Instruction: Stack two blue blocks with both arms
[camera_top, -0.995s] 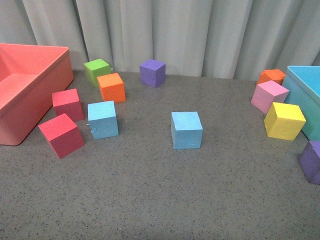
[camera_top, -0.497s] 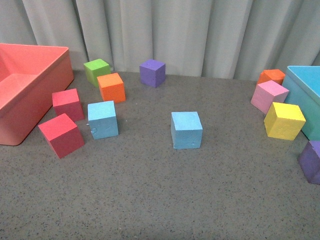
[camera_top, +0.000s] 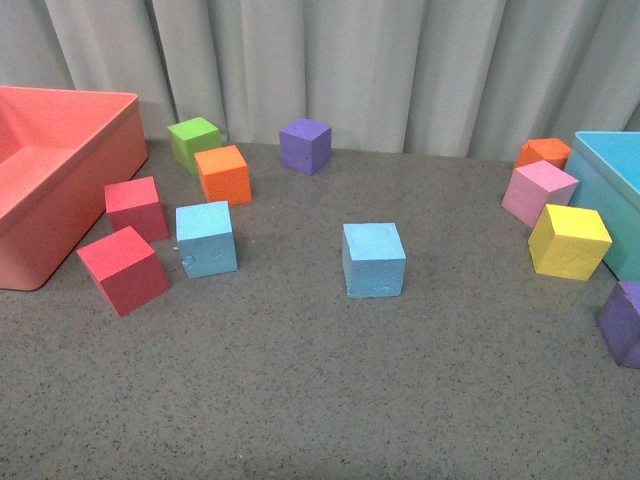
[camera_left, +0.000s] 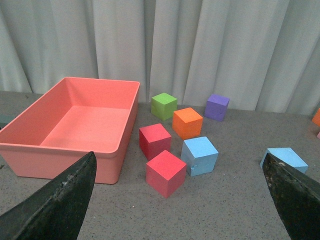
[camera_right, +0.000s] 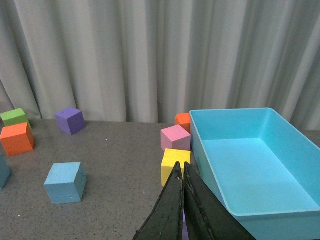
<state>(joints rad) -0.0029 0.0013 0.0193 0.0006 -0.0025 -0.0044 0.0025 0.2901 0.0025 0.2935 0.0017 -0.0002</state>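
Note:
Two sky-blue blocks rest on the grey table. One (camera_top: 374, 259) is near the middle; it also shows in the left wrist view (camera_left: 284, 158) and the right wrist view (camera_right: 65, 182). The other (camera_top: 206, 238), with a small chipped notch, sits to the left among red and orange cubes, and shows in the left wrist view (camera_left: 199, 155). Neither arm shows in the front view. My left gripper (camera_left: 182, 200) is open and empty, held back from the blocks. My right gripper (camera_right: 180, 172) is shut and empty, near the yellow cube.
A salmon bin (camera_top: 50, 200) stands at the left, a teal bin (camera_top: 612, 195) at the right. Two red cubes (camera_top: 122, 269), an orange (camera_top: 222, 174), a green (camera_top: 194, 143) and a purple cube (camera_top: 305, 146) lie around. Pink (camera_top: 538, 192), yellow (camera_top: 568, 240), orange and purple (camera_top: 624, 322) cubes flank the teal bin.

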